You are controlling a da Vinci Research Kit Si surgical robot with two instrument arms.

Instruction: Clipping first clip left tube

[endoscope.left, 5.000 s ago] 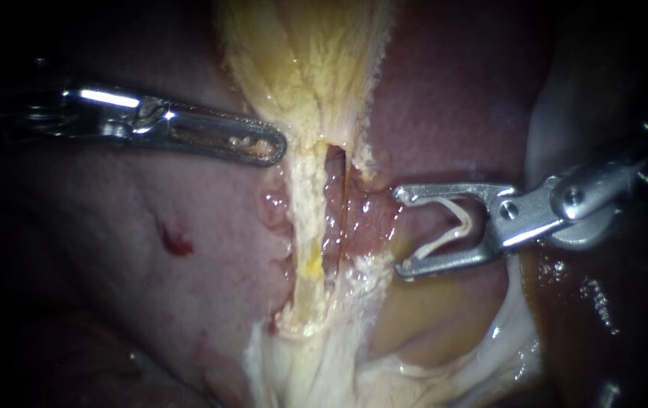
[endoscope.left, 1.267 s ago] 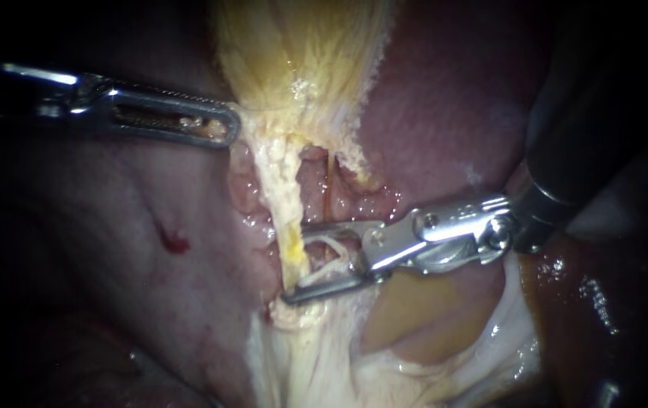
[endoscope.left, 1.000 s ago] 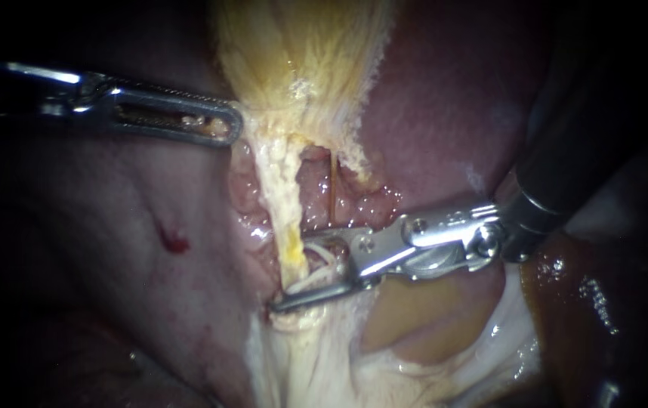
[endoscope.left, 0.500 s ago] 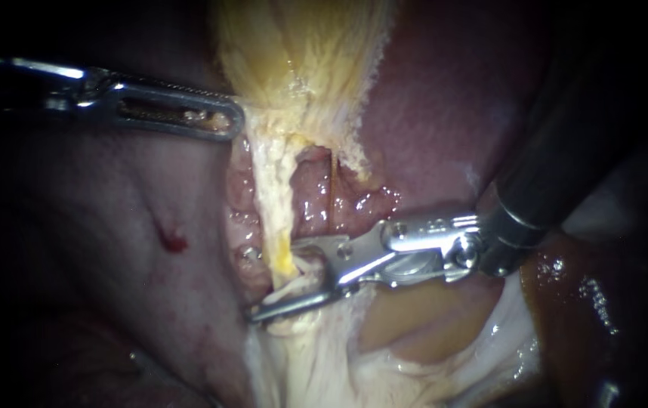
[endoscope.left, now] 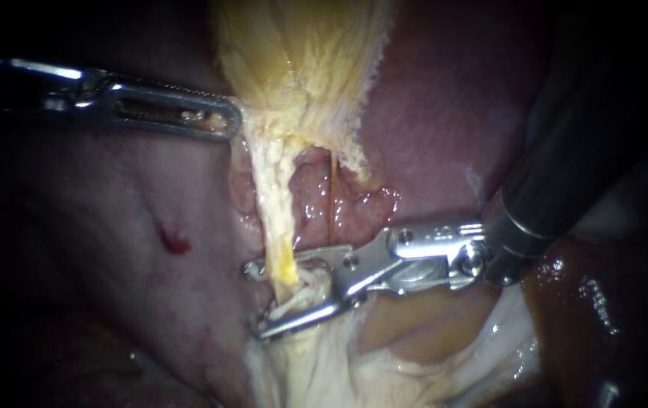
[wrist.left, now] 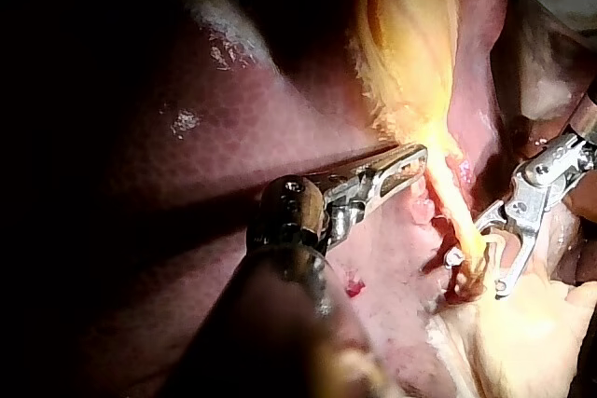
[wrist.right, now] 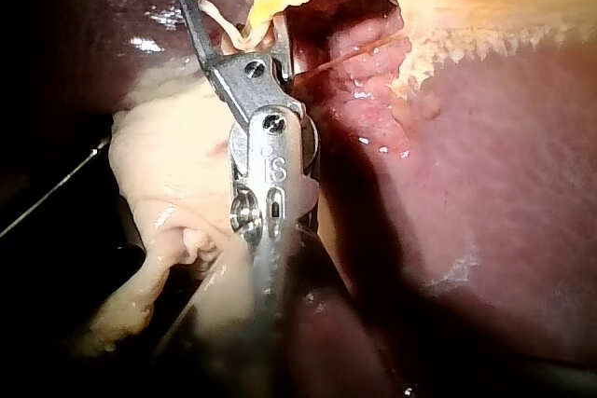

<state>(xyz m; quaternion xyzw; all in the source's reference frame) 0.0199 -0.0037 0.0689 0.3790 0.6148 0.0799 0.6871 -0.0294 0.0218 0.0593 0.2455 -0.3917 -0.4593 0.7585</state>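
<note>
— What lies behind it all?

— Dark red liver (endoscope.left: 445, 113), wet and glistening, with one small red spot (endoscope.left: 175, 242) on its surface.

— And the right instrument (endoscope.left: 257, 301)?

— Its jaws stand wide apart, carrying a white clip (endoscope.left: 305, 291) between them. They straddle the left tube (endoscope.left: 279, 219) low down, one jaw on either side, both tips past the tube's far side. The shaft comes in from the upper right, and the wrist bends so the jaws lie almost level.

— The tube itself?

— A pale, ragged cord, yellow where it enters the jaws. It runs taut from the gallbladder (endoscope.left: 309, 60) down to the whitish tissue below.

— The left instrument (endoscope.left: 222, 125)?

— It reaches in nearly level from the left, its jaws closed on the gallbladder's frayed lower edge, well above the clip.
</note>
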